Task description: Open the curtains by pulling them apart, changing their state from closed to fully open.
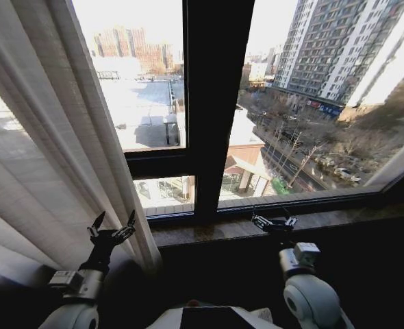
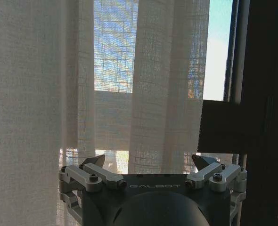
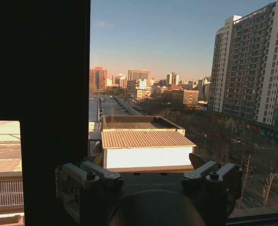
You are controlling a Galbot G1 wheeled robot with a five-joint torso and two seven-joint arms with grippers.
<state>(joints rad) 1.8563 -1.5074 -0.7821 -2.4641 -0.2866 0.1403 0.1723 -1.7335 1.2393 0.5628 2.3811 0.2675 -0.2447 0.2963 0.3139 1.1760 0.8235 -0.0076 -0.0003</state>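
Left gripper raised low at the left, jaws spread wide, nothing between them. Fingertips up against, or just in front of, the inner edge of the left curtain panel; contact not certain. From the left wrist view, same gripper wide open and empty, with sheer white pleats of that panel hanging straight ahead and a dark window frame bar off to one side.

Right gripper held low at the right, just in front of the stone windowsill, jaws spread wide, nothing held. Right wrist view: gripper open and empty, facing bare glass and the city beyond, a low flat-roofed building straight out, tall apartment block to one side.

Curtains parted. Left panel gathered into long pleats along the left side of the window, slanting down toward the left gripper, covering the left part of the glass. A strip of pale fabric, likely the right panel, pulled far off to the right edge, well apart from the right gripper. Central dark mullion and both middle panes uncovered, rooftops and street visible through them.
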